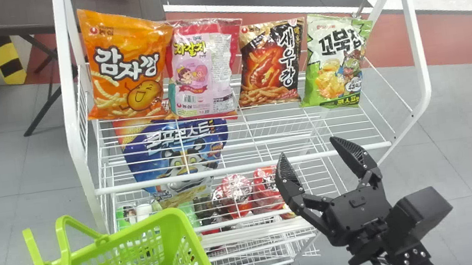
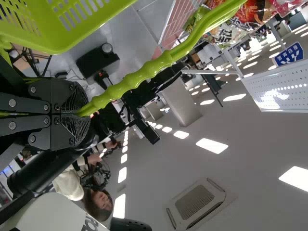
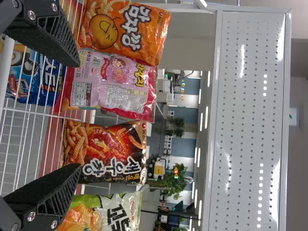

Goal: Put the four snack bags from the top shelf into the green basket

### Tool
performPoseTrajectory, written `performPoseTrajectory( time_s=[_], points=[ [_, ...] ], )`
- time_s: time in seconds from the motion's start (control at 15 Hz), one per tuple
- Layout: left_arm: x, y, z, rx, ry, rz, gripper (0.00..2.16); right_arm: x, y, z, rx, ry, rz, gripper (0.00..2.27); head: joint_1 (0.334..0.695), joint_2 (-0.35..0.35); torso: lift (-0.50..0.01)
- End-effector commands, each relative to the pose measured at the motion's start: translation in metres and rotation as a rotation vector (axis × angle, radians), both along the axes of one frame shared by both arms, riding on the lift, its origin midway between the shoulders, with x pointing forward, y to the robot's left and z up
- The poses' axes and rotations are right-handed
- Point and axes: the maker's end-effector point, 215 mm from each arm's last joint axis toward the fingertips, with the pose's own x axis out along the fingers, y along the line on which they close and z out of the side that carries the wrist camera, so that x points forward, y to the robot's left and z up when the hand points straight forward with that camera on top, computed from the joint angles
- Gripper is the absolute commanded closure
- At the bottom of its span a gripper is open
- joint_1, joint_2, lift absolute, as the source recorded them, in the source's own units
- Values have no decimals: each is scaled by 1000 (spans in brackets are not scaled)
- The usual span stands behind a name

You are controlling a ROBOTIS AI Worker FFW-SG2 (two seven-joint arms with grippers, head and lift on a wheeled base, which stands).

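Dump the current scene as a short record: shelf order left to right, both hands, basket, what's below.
top_shelf: white wire
bags_left_to_right: orange, pink, black, green-and-white
right_hand: open, empty, near shelf front
left_hand: shut on basket handle
basket: green, front left of shelf
bags_moved_to_basket: 0 of 4
below_top_shelf: blue bag

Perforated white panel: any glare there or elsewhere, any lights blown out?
Right wrist view: glare streaks on the perforated panel; left wrist view: a glare patch on it too, ceiling lights blown out to white; head view: mild sheen on the orange bag.
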Motion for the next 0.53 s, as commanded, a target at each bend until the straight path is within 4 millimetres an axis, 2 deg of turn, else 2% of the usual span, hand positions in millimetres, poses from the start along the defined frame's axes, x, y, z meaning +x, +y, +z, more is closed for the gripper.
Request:
performPoseTrajectory(
  time_s=[0.0, 0.47],
  points=[
    [-2, -1, 3, -11, -3, -8, 2148, 0, 0, 0, 1, 0, 1, 80, 695, -289, -6],
    [-1, -1, 2, -11, -6, -8, 2148, 4, 5, 2, 6, -6, 7, 80, 695, -285, -6]
  ],
)
